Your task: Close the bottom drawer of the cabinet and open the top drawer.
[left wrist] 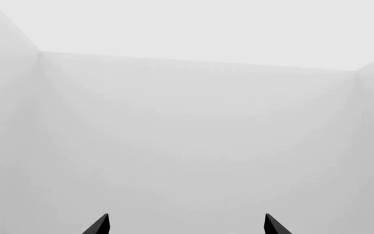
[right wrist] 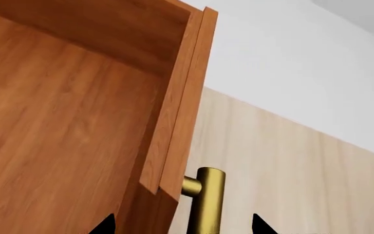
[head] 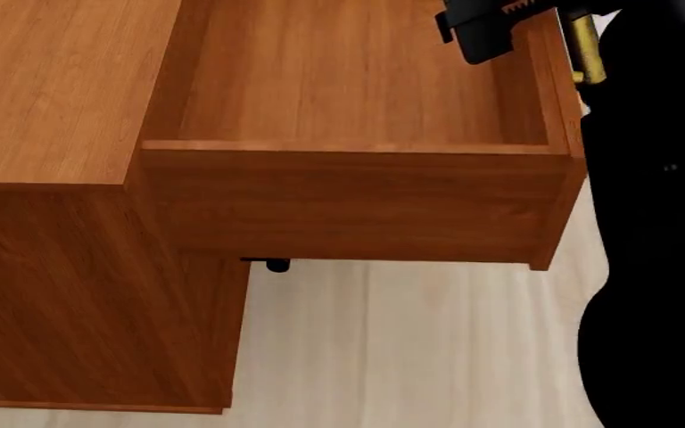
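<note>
The reddish-brown cabinet [head: 45, 89] fills the left of the head view. Its top drawer [head: 355, 196] is pulled far out and shows an empty wooden inside. The drawer's brass handle [head: 583, 49] sits on its front at the upper right. My right gripper [right wrist: 181, 226] is open, and its dark fingertips straddle the brass handle [right wrist: 206, 204] and the edge of the drawer front [right wrist: 180, 112]. My left gripper [left wrist: 187, 225] is open and empty, facing blank white walls. The bottom drawer is hidden under the open top drawer.
Pale tan plank floor [head: 414, 348] lies below the drawer. My black arm and body [head: 658, 267] fill the right edge of the head view. A small black part [head: 274, 264] shows under the drawer's bottom edge.
</note>
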